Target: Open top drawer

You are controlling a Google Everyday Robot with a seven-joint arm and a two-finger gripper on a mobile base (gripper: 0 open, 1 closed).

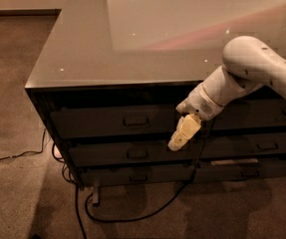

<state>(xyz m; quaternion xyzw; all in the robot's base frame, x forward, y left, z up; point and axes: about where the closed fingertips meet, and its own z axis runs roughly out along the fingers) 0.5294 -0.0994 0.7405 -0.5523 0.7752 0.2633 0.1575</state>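
The top drawer (102, 122) is the tall dark grey front at the top of the cabinet's left column. Its front lies flush with the cabinet, and its small loop handle (136, 121) sits at the centre. My gripper (184, 132) hangs in front of the cabinet, pointing down and to the left. It is to the right of that handle, near the seam between the two drawer columns, and is apart from the handle. My white arm (252, 68) comes in from the right over the cabinet's front edge.
Two shallower drawers (132, 154) lie below the top one, and a second column of drawers (262, 146) stands to the right. The cabinet has a glossy top (147, 34). Black cables (132, 215) trail over the floor under and to the left of the cabinet.
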